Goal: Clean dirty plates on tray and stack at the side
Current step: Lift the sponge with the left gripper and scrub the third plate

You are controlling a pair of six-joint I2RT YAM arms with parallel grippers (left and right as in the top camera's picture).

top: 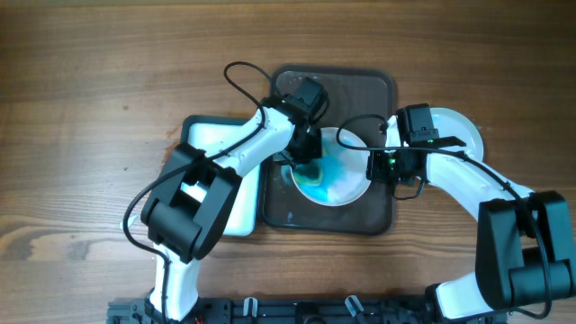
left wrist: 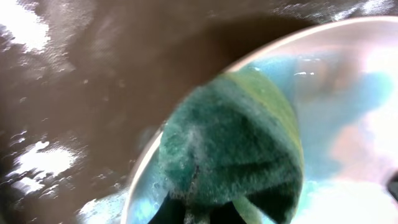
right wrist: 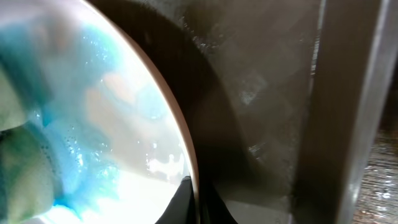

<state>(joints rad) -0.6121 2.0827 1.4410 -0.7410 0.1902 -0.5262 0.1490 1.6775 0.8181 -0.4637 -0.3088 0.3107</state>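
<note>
A white plate (top: 346, 184) smeared with blue soap lies on the dark brown tray (top: 378, 90). My left gripper (top: 306, 155) is shut on a green sponge (left wrist: 233, 149) and presses it on the plate's left part (left wrist: 348, 143). My right gripper (top: 385, 165) is shut on the plate's right rim (right wrist: 186, 155), one finger on each side of the rim. The sponge also shows at the left edge of the right wrist view (right wrist: 18, 168). A clean white plate (top: 459, 126) lies right of the tray, partly under the right arm.
A white rectangular tray (top: 211, 135) lies left of the brown tray, under the left arm. Wet patches shine on the brown tray floor (left wrist: 43, 162). The tray's raised wall (right wrist: 348, 93) stands close to the right of the right gripper.
</note>
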